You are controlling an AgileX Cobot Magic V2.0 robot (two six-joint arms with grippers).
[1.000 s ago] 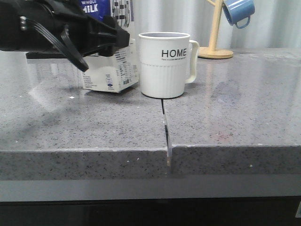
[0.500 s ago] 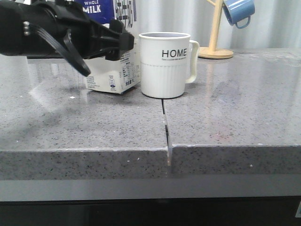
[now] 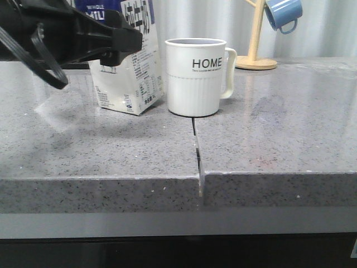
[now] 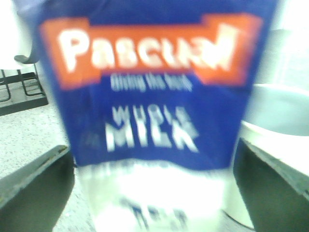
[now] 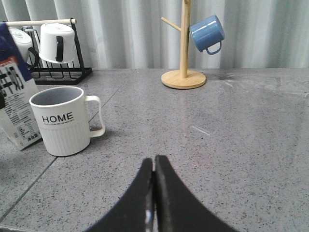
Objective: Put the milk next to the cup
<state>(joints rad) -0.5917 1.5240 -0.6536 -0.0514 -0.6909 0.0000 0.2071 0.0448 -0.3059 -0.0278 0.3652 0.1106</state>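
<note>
The milk [image 3: 134, 78] stands on the grey counter just left of the cup [image 3: 195, 78], an off-white "HOME" mug; a narrow gap shows between them. My left gripper [image 3: 125, 44] is open, its black fingers on either side of the carton's upper part. In the left wrist view the blurred milk [image 4: 154, 96] fills the space between the fingers [image 4: 34, 186], with small gaps on both sides. My right gripper [image 5: 154, 164] is shut and empty, well above the counter, to the right of the cup [image 5: 63, 121] and the milk [image 5: 14, 106].
A wooden mug tree [image 3: 256, 33] with a blue mug [image 3: 283, 12] stands at the back right. A black rack with white mugs [image 5: 53, 48] is at the back left. A seam [image 3: 196, 151] runs from under the cup to the counter's front edge.
My left arm has drawn back to the left, uncovering more of the milk carton. The carton has shifted a little, its top now leaning left; the cup stays where it was.
</note>
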